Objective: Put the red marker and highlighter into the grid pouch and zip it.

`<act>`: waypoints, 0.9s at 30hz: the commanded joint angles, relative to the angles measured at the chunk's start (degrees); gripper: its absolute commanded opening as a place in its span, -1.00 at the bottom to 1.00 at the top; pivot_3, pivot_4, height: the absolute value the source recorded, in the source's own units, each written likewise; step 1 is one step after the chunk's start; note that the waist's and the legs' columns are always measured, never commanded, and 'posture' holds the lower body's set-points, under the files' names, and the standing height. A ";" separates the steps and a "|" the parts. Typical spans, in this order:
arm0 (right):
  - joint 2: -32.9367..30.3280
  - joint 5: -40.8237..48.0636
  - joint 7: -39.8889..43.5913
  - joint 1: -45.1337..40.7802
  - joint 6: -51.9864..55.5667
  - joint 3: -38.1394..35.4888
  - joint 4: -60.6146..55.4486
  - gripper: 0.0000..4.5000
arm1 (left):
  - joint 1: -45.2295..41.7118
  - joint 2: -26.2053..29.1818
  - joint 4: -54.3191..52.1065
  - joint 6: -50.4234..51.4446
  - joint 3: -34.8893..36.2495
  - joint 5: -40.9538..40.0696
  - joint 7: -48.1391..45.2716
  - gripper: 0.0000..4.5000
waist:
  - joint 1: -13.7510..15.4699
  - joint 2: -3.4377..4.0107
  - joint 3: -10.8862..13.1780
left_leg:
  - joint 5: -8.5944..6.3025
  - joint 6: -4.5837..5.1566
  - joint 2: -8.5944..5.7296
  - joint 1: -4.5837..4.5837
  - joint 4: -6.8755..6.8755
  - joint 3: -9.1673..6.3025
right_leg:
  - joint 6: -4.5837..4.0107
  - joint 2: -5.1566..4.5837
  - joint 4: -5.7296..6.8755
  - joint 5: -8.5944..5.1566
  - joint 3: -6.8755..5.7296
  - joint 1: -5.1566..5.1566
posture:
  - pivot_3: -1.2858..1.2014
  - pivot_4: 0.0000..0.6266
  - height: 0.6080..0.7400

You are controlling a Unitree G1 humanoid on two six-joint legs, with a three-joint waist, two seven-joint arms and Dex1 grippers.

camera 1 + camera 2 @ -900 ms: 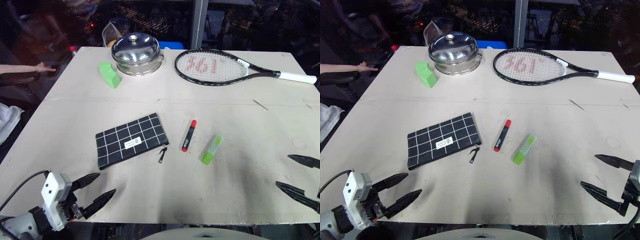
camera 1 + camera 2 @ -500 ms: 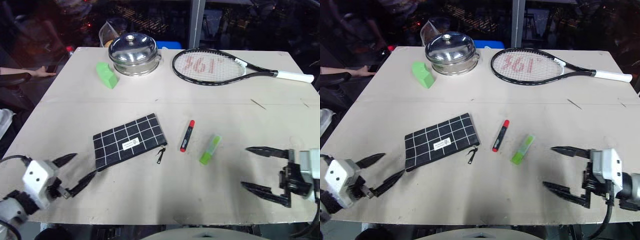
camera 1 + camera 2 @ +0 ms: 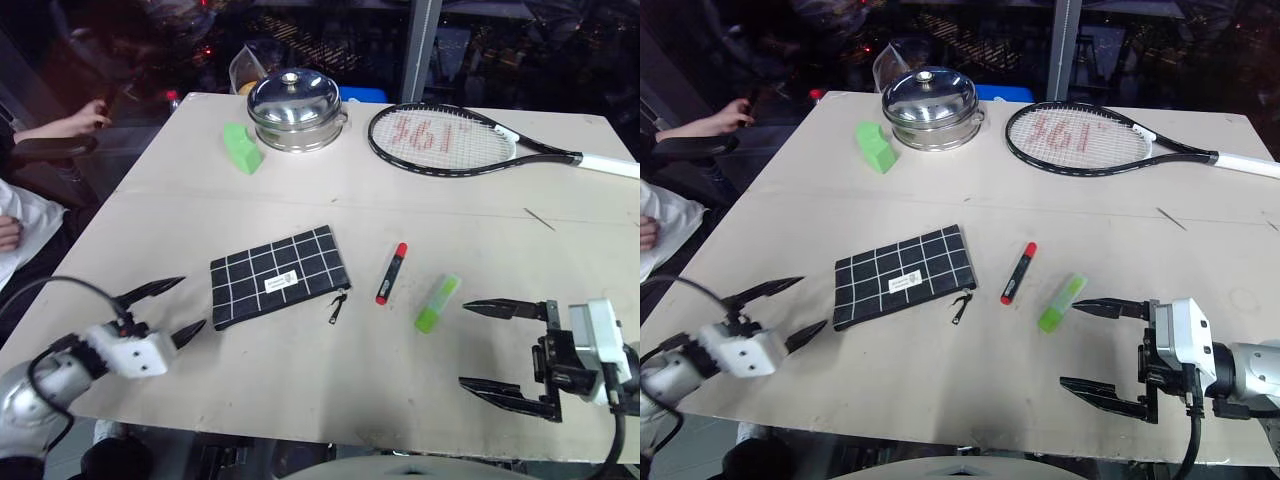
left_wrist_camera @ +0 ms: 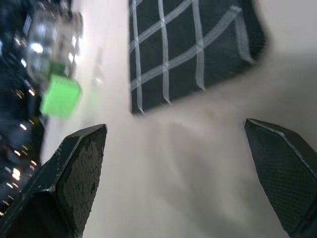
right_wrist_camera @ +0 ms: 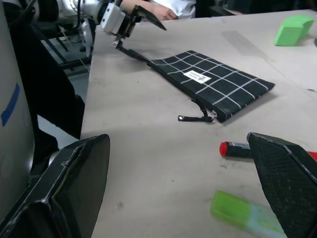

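- The grid pouch [image 3: 281, 276] lies flat on the pale bench [image 3: 300, 190], a little to the 9 o'clock side of the bench's middle, its white label face up and its zipper pull [image 3: 338, 304] trailing off the corner toward 5 o'clock.
- The red marker [image 3: 391, 273] lies just to the 3 o'clock side of the pouch, apart from it, red cap pointing toward 12 o'clock.
- The highlighter [image 3: 438, 302] lies next along at the marker's 4 o'clock, near it but not touching.
- The left tool [image 3: 172, 310] hovers over the bench edge at the pouch's 8 o'clock, fingers spread wide and holding nothing; its tips point at the pouch's near corner and stop just short of it.
- The right tool [image 3: 1082, 345] is at the highlighter's 5 o'clock, fingers spread wide with nothing between them; the upper fingertip ends just beside the highlighter's near end.
- At the far side of the bench, around 12 o'clock, stand a steel lidded pot [image 3: 296, 109], a bright green block [image 3: 242, 148] at its 8 o'clock, and a tennis racket [image 3: 470, 143] at its 3 o'clock.
- A person's hand [image 3: 88, 117] shows beyond the bench edge at 10 o'clock.
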 commanded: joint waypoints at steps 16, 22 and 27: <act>3.05 0.88 -13.86 -5.01 3.16 5.18 -6.52 1.00 | -6.68 -4.41 -16.83 27.16 -20.39 -16.31 -7.27 -0.70 | -0.86 0.00 -0.26 | -0.09 0.20 -0.02 0.06 0.26 -0.18 | 0.43 0.03 0.00 -0.08 -0.19 0.41 | 0.03 -0.52 1.00; 6.79 2.50 -28.45 -18.10 15.85 13.94 -3.34 1.00 | -6.60 -6.42 -31.42 52.11 -19.24 -32.31 -11.07 -0.98 | -1.84 -0.12 -0.21 | -0.07 0.17 0.02 0.07 0.27 -0.26 | 0.49 0.10 0.07 -0.07 -0.22 0.41 | 0.03 -0.52 1.00; 13.35 0.79 -42.60 -31.65 31.56 20.32 5.79 1.00 | -7.02 -8.85 -38.79 61.72 -21.40 -35.31 -10.67 -0.98 | -2.02 -0.15 -0.20 | -0.07 0.16 0.00 0.06 0.27 -0.27 | 0.35 0.13 0.06 0.02 -0.21 0.41 | 0.03 -0.52 1.00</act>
